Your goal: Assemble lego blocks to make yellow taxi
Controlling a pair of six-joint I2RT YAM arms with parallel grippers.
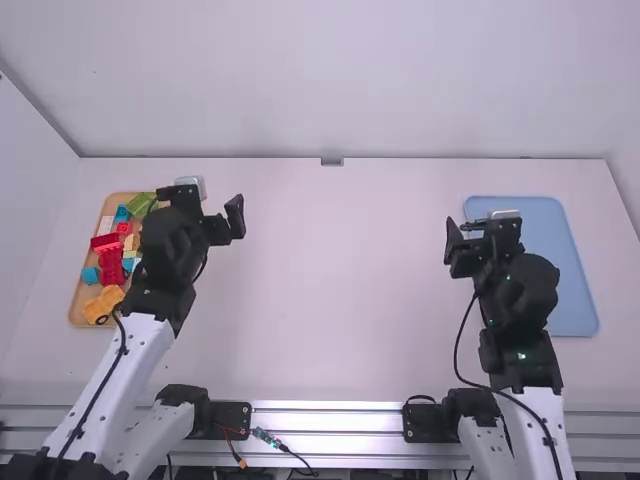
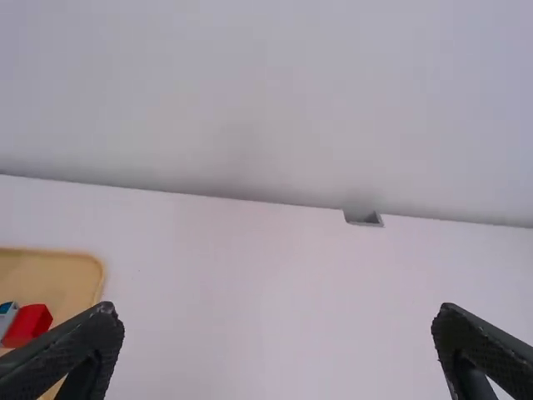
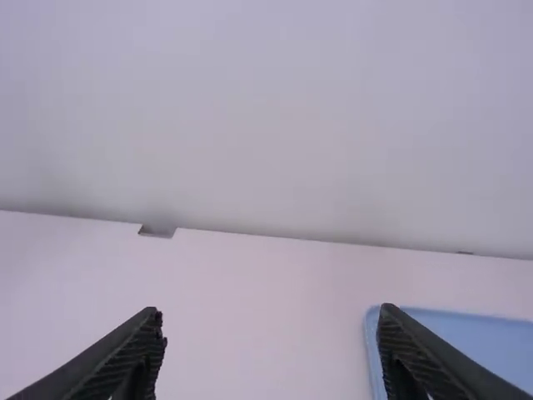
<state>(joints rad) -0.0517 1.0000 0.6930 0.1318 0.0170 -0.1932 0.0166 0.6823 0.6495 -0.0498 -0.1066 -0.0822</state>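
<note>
The left pincer (image 1: 210, 198) is spread wide above the table (image 1: 345, 290), near the tan tray (image 1: 76, 312). The right pincer (image 1: 480, 226) is spread too, near the blue tray (image 1: 578, 300). Past the left pincer, the tan tray holds a cluster of lego blocks: red blocks (image 1: 111, 268), a green block (image 1: 140, 205), a yellow-orange block (image 1: 104, 303) and blue ones.

Can't see all of the tan tray (image 1: 77, 302) or its blocks (image 1: 131, 242) behind the left arm (image 1: 168, 250). Can't see all of the blue tray (image 1: 572, 290), well right of the tan tray, behind the right arm (image 1: 520, 290).
</note>
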